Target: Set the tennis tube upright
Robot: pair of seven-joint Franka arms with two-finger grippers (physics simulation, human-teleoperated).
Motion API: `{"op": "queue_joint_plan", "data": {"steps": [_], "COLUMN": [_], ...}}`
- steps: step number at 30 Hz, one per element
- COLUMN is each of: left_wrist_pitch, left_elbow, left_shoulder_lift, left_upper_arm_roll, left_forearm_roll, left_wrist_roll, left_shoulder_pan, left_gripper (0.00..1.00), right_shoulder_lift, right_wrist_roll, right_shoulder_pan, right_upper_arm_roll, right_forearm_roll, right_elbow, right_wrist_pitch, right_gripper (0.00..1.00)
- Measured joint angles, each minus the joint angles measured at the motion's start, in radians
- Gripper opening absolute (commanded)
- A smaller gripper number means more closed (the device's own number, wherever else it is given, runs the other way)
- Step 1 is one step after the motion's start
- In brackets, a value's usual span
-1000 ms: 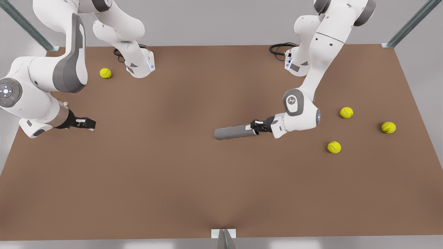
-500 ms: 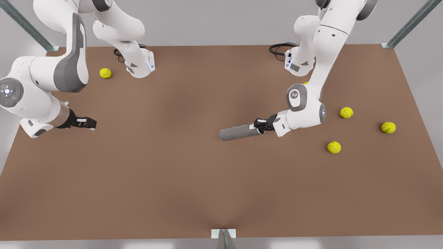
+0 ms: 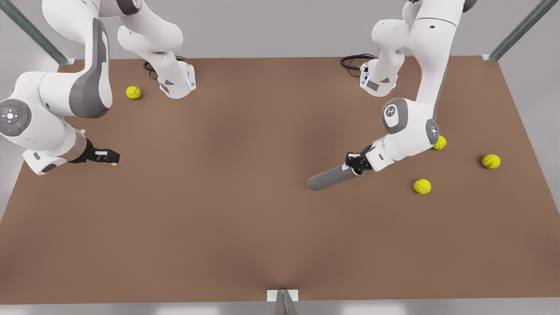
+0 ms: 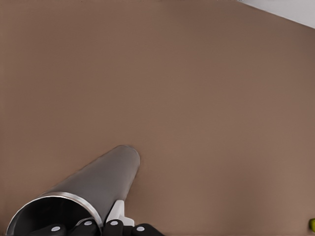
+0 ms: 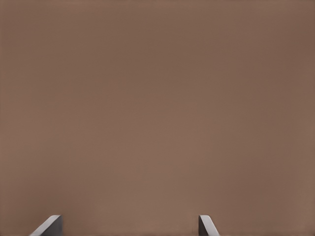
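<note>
Left gripper (image 3: 355,163) clamped on rim end of tube (image 3: 331,177), tube tilted, far end low over table (image 3: 245,227). Ball (image 3: 422,186) nearby, others further off. Right gripper (image 3: 109,155) spread, waiting over bare table.

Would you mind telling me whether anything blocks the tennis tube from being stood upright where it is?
Nothing visible does. The left gripper holds the tennis tube over bare table; the nearest ball lies apart.

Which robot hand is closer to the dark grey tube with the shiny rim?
The left gripper: it is shut on the rim end of the dark grey cylindrical tennis tube. The right gripper waits open, far off at the front view's left over the brown table.
</note>
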Motion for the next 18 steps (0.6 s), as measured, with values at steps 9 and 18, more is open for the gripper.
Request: {"op": "queue_joint_plan", "data": {"steps": [9,18], "left_wrist_pitch": [-0.096,-0.097], "left_elbow": [0.092,0.112], "left_shoulder_lift": [-0.013,0.006], "left_upper_arm_roll": [0.100,0.154], "left_forearm_roll": [0.291,0.502], "left_wrist_roll": [-0.055,-0.063], "left_shoulder_pan": [-0.002,0.023], "left_gripper": [0.21,0.21], "right_shoulder_lift": [-0.002,-0.002], "right_wrist_roll": [0.002,0.005], "right_shoulder_pan": [0.006,0.006], "right_upper_arm_roll": [0.002,0.001], "right_forearm_roll": [0.000,0.001], "right_elbow": [-0.001,0.001], "right_wrist_pitch": [-0.004,-0.002], "right_gripper": [1.00,1.00]}}
